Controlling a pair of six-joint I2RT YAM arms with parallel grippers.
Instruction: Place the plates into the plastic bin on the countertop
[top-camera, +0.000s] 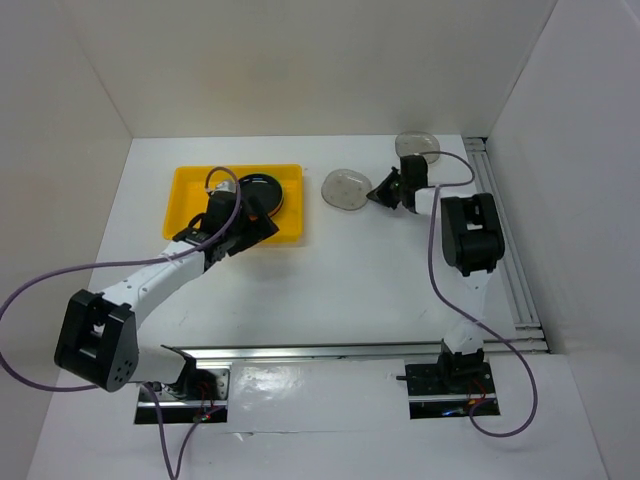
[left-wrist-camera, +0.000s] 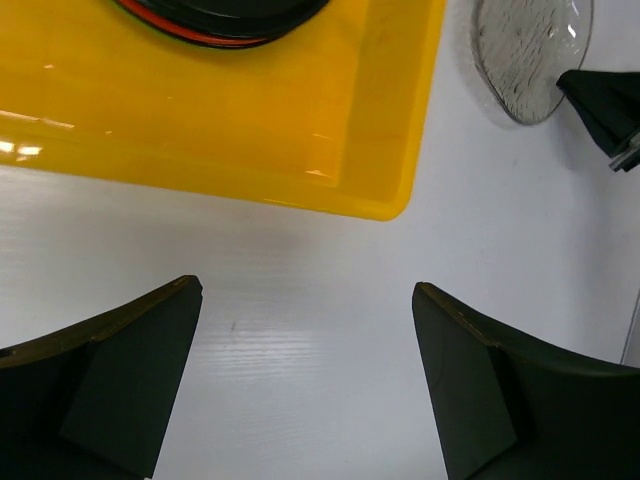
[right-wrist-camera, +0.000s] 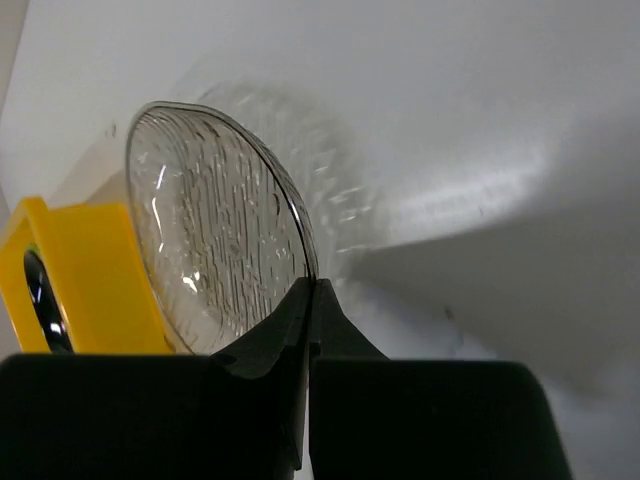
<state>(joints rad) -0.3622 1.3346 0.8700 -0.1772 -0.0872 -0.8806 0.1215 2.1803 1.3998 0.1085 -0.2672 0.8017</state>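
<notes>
Upper left of frame: bin (top-camera: 190, 205) on countertop (top-camera: 340, 290), stacked plates (top-camera: 262, 190) in its right half. Just right of bin, top centre: lone plate (top-camera: 345, 188). Farther right and behind: another plate (top-camera: 417, 146).

Matte white countertop (top-camera: 350, 290), plain white walls (top-camera: 300, 60) three sides; aluminium rail (top-camera: 520, 290) right edge, second rail (top-camera: 330, 351) near edge.

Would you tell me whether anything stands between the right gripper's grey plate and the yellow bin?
Nothing lies on the countertop between grey plate and bin, but the open left gripper hovers at the bin's near edge.
</notes>
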